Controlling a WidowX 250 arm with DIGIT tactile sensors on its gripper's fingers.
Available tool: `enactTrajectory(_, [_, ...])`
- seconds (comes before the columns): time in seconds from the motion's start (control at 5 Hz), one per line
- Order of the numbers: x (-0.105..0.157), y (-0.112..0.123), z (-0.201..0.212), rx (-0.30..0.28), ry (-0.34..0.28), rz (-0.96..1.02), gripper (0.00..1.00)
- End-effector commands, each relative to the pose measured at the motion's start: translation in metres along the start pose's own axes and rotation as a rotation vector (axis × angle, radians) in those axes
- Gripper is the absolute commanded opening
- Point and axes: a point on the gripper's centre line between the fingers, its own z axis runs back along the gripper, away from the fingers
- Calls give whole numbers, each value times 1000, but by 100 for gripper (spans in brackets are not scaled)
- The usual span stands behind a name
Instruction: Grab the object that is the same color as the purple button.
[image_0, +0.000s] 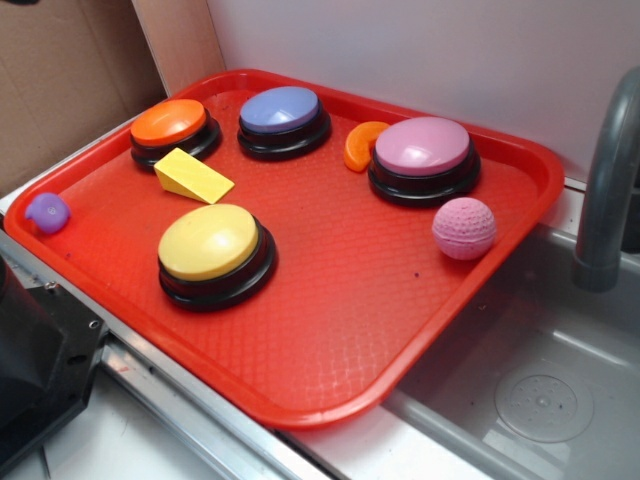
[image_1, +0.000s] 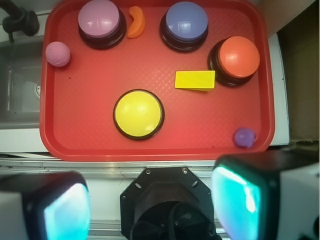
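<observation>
Red and waffle-textured, the tray (image_0: 330, 340) fills most of both views, resting across a grey sink (image_0: 540, 370) with a grey faucet (image_0: 605, 180) at the right edge of the exterior frame and a pale wall behind.

Four domed buttons on black bases stand on the tray. The purple button (image_0: 283, 110) sits at the upper middle of the exterior frame, between the orange button (image_0: 172, 124) at upper left and the pink-mauve button (image_0: 424, 150) at upper right. The yellow button (image_0: 212, 245) stands alone lower left of centre. A yellow wedge (image_0: 193, 176) lies just below the orange button, and an orange crescent (image_0: 360, 145) lies just beside the pink-mauve button. A pink textured ball (image_0: 464, 228) rests near the tray's right rim.

The purple toy (image_0: 47, 212) sits in the tray's near left corner in the exterior frame, at lower right in the wrist view (image_1: 244, 137), well apart from the purple button.

The gripper (image_1: 150, 200) hangs over the tray's near edge, its fingers (image_1: 250, 195) spread wide and holding nothing.
</observation>
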Motion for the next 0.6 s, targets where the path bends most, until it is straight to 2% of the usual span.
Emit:
enactTrajectory(0.0, [0, 0, 0, 0, 0, 0, 100])
enactTrajectory(0.4, [7, 35, -23, 9, 17, 248, 100])
